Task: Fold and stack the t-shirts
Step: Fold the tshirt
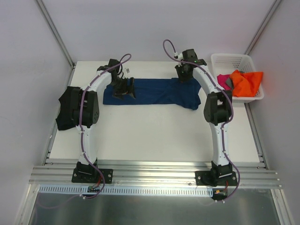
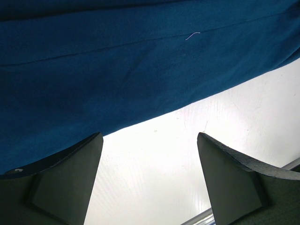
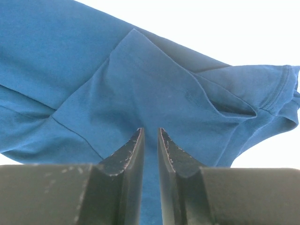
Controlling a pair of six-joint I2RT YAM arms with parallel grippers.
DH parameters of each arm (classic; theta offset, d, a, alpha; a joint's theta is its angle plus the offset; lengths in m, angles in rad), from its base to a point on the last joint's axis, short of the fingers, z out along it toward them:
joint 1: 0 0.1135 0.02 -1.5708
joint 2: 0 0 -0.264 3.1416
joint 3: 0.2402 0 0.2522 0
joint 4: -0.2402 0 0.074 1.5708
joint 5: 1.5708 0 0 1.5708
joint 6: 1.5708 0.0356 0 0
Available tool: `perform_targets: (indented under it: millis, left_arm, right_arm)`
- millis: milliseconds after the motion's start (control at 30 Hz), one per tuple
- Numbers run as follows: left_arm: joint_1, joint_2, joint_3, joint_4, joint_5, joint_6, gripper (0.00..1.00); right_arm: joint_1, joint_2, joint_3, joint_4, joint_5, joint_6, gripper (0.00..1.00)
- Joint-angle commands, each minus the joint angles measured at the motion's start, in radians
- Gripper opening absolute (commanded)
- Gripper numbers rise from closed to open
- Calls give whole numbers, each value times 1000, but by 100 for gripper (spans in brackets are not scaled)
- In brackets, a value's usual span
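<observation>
Navy t-shirt [image 1: 154,92] is laid as a long band across the far part of the table [image 1: 159,136]. Left gripper [image 2: 148,138] is spread wide at its edge; right gripper [image 3: 150,132] is parted narrowly (nothing pinched) above a sleeve.

Bright even light, table [image 2: 154,178] glaring white, faint shadows

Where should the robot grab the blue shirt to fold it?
Probably at its short ends, coming straight down from above. The navy shirt lies flat in a long strip on the table, with nothing sticking up, so an edge must be pinched. The right end's sleeve hem offers a thicker fold.
</observation>
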Motion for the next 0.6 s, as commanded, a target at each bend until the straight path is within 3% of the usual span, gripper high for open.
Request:
perform_targets:
  millis: [0, 100, 333, 567]
  left_arm:
    - [-5, -69, -8, -13, -10, 6, 82]
    - [-5, -77, -11, -13, -24, 19, 82]
    - [8, -27, 24, -14, -59, 28, 83]
    - [28, 92, 156, -16, -113, 81, 84]
  right_arm:
    - [9, -17, 20, 6, 42, -26, 21]
    - [4, -70, -39, -42, 57, -17, 22]
    - [-43, -332, -399, -119, -88, 72, 29]
    - [-55, -325, -472, -111, -93, 87, 41]
